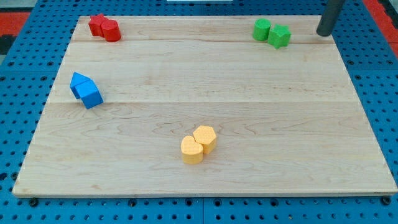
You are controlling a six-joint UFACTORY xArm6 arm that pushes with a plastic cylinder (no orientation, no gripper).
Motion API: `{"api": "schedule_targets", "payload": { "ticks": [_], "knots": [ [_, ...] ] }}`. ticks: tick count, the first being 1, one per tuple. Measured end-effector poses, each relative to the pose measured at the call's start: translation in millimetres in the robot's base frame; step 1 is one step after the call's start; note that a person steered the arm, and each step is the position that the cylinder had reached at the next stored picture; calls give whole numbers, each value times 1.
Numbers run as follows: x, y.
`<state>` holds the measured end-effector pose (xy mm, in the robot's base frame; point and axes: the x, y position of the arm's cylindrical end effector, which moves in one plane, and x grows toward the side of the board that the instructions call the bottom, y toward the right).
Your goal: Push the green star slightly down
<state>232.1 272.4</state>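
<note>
The green star (280, 36) lies near the view's top right of the wooden board (205, 93), touching a green round block (262, 29) on its left. My tip (324, 33) is at the view's top right, to the right of the green star and apart from it, by roughly one block's width.
Two red blocks (104, 27) sit together at the view's top left. Two blue blocks (86, 90) sit at the left edge. Two yellow blocks (199, 144) sit at the bottom middle. A blue pegboard (18, 74) surrounds the board.
</note>
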Motion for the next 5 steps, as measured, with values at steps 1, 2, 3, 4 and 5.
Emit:
{"api": "schedule_targets", "payload": {
  "ticks": [1, 2, 3, 4, 5],
  "knots": [
    [-22, -37],
    [-5, -69],
    [29, -69],
    [48, -56],
    [18, -45]
  ]
}}
